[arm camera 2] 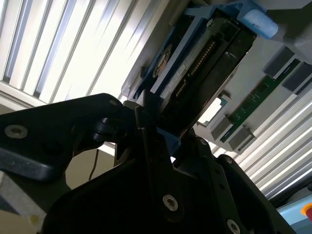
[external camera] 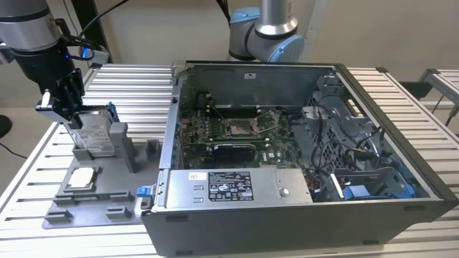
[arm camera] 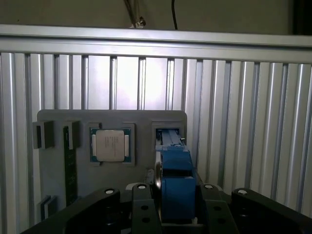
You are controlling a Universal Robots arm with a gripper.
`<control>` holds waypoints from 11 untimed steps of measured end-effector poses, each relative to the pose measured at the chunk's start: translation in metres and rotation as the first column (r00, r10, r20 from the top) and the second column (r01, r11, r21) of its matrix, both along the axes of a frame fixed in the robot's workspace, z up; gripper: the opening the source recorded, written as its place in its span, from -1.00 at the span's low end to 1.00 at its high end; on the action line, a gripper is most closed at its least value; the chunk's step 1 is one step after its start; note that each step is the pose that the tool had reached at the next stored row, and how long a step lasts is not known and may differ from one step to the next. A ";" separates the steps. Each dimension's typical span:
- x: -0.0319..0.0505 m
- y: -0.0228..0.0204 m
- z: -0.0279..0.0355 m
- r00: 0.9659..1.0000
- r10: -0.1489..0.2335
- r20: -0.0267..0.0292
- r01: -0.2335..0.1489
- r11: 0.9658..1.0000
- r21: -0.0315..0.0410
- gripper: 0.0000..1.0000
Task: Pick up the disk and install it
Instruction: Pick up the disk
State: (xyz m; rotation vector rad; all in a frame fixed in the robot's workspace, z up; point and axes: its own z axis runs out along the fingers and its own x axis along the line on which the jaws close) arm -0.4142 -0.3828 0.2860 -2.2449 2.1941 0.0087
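Observation:
The disk (external camera: 97, 131) stands on edge in a slot of the grey fixture plate (external camera: 107, 185), on the exterior view's left. Its silver face and blue rail show. My gripper (external camera: 63, 110) sits on the disk's upper edge, one finger on each side. In the first wrist view the disk's blue carrier (arm camera: 175, 178) fills the gap of the gripper (arm camera: 176, 197), and both fingers (arm camera: 145, 200) press against it. The second wrist view shows the disk's dark connector edge (arm camera 2: 204, 63) reaching out of the gripper (arm camera 2: 156, 131). The gripper is shut on the disk, which still rests in its slot.
An open computer case (external camera: 380, 212) lies to the exterior view's right, with a motherboard (external camera: 237, 129), a grey power supply box (external camera: 229, 185) and a blue-tabbed drive bay (external camera: 358, 191). A square silver chip (arm camera: 111, 145) and a memory stick (arm camera: 69, 165) rest on the fixture plate.

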 end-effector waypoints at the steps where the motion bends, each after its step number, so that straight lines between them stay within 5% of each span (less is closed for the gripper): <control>1: 0.0000 0.0000 0.0000 1.000 0.000 0.000 0.000 1.000 0.000 -1.00; 11: 0.0000 -0.0042 0.0000 1.000 0.000 0.000 0.000 1.000 0.000 -1.00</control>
